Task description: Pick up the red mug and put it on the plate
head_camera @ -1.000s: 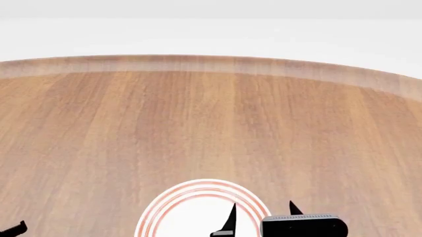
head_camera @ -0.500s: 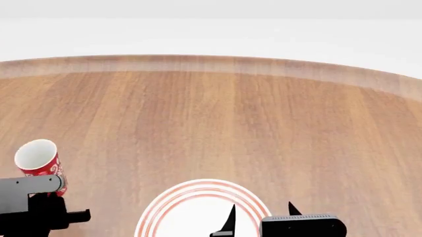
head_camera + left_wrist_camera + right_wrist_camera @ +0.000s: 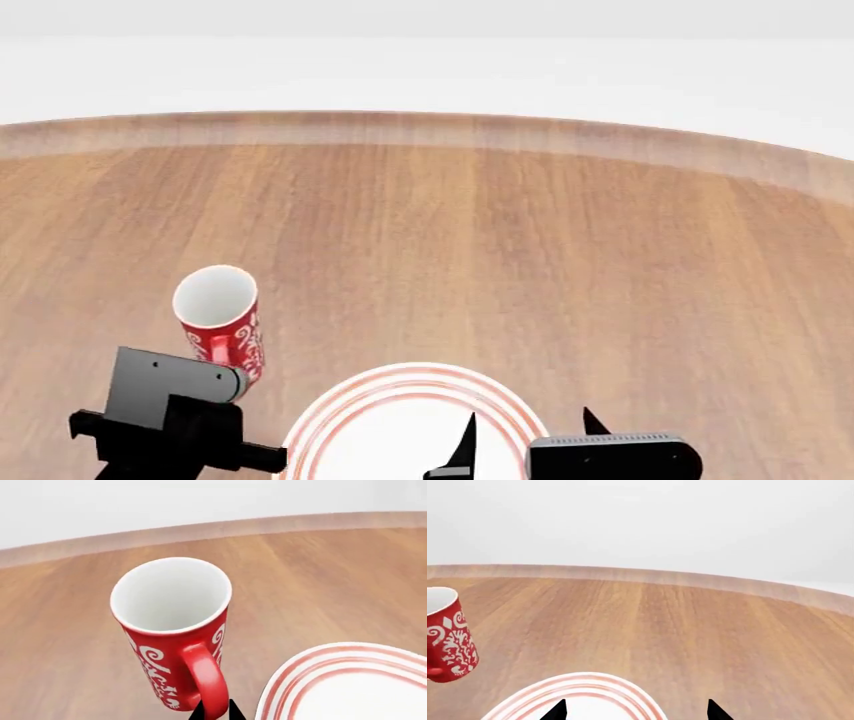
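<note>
Red mug up in the air, plate right next door

The left gripper [image 3: 212,714] is pinched onto the handle of the red mug [image 3: 222,322], holding it tilted above the wooden table [image 3: 534,250], just off the left edge of the plate [image 3: 350,402] and not over it. From the left wrist camera you look straight into the mug's white inside, with the plate's red rings close beside it. The right gripper [image 3: 635,711] hangs over the plate with its two black fingertips spread well apart and nothing between them.
</note>
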You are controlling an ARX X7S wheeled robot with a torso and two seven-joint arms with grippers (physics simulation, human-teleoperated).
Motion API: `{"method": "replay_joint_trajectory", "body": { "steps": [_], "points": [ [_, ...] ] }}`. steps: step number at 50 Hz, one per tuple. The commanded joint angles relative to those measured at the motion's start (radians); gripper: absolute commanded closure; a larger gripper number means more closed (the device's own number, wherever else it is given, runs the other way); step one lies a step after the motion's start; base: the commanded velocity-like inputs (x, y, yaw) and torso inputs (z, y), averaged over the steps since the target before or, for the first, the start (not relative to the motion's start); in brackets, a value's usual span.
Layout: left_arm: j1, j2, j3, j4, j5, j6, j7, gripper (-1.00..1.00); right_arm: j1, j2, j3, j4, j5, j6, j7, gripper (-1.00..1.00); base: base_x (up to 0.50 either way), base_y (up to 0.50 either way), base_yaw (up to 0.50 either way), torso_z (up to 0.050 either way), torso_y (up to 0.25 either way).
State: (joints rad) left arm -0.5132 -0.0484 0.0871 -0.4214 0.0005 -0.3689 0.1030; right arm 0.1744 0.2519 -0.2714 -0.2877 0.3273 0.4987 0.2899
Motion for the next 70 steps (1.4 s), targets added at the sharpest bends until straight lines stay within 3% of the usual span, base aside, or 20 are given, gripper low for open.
{"method": "replay_joint_trajectory", "body": {
  "steps": [1,14,33,70],
  "points": [
    [0.033,0.027,0.093,0.099,-0.022,-0.047,0.048,1.00,0.000,-0.018,0.028,0.013,-0.005,-0.010,-0.023,-1.00,0.00,0.00,0.00,0.000,0.000],
    [0.081,0.019,0.243,0.208,-0.047,-0.088,0.071,1.00,0.003,-0.015,0.025,0.021,0.000,-0.015,-0.020,-1.00,0.00,0.00,0.00,0.000,0.001],
    [0.080,0.004,0.318,0.214,-0.141,-0.090,0.129,1.00,0.001,-0.009,0.018,0.013,0.008,-0.015,-0.013,-1.00,0.00,0.00,0.00,0.000,0.000],
    [-0.033,0.014,0.410,-0.084,-0.241,-0.002,0.173,1.00,0.000,-0.001,0.010,0.022,0.022,-0.030,-0.005,-1.00,0.00,0.00,0.00,0.000,0.000]
  ]
}}
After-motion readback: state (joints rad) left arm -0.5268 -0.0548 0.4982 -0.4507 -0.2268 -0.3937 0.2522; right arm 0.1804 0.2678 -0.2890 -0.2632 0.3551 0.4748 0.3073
